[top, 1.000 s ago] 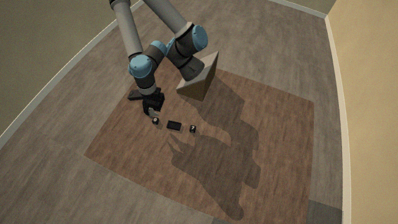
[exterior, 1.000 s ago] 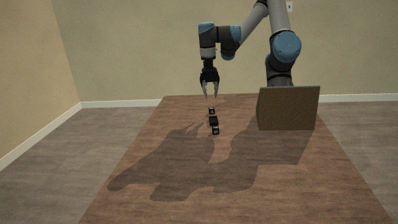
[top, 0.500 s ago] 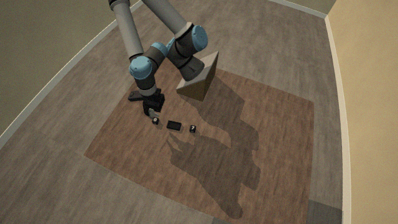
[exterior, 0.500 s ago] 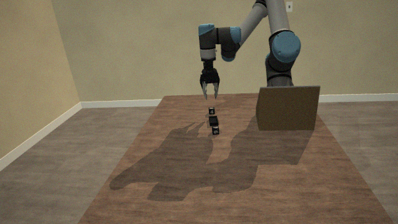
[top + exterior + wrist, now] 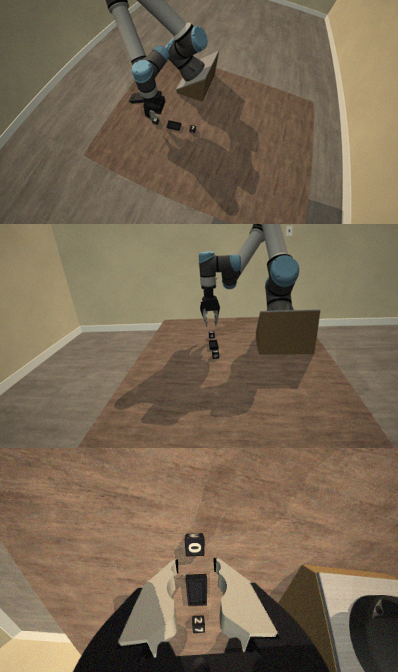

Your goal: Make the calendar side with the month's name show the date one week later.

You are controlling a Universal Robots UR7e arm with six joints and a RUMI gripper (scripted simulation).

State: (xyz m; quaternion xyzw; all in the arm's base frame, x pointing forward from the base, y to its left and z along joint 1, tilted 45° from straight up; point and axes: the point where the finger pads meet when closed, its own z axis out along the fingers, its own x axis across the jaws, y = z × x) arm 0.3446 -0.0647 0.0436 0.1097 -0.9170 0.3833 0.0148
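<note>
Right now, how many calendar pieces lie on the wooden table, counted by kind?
Number cubes: 2, one with 0 on top and one with 7 on top
Black tray: 1, between the cubes
Total: 3

At the top view's centre, the tray (image 5: 173,125) lay between two cubes: one (image 5: 155,120) left, one (image 5: 193,129) right.

arm (image 5: 124,28): cut off at top edge | tray (image 5: 173,125): month name too small to read
</note>
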